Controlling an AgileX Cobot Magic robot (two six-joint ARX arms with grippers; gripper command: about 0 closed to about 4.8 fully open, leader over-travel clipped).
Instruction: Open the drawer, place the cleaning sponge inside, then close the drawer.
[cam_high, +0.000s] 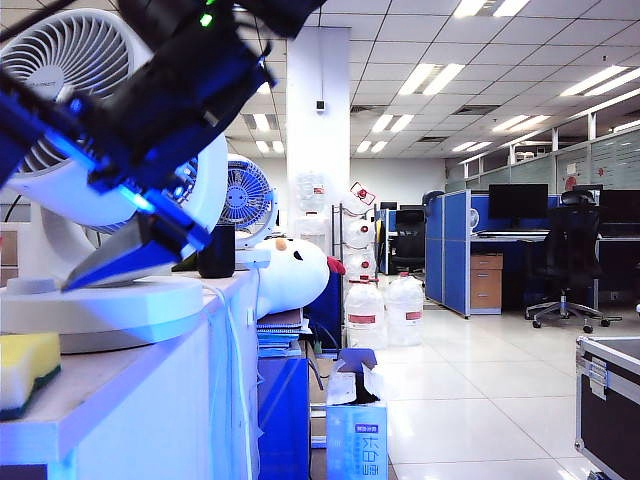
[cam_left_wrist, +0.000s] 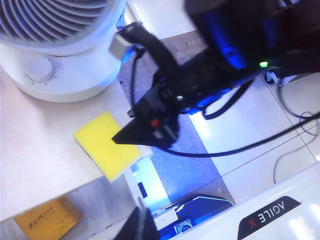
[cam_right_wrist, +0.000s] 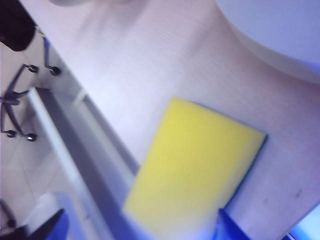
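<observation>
An open-plan office with blue partitions lies behind a white cabinet top (cam_high: 120, 370). The sponge (cam_left_wrist: 107, 144) lies flat on that top, yellow face up, dark layer beneath, at its edge with one corner over the drop; in the exterior view it sits at 8 o'clock. The right gripper (cam_left_wrist: 120, 139) hovers just above the sponge, fingers spread to either side, not touching it. The fan (cam_left_wrist: 60, 45) stands beside the sponge, toward 11 o'clock in the left wrist view. The left gripper (cam_left_wrist: 140, 225) shows only a dark tip; it is shut and empty.
</observation>
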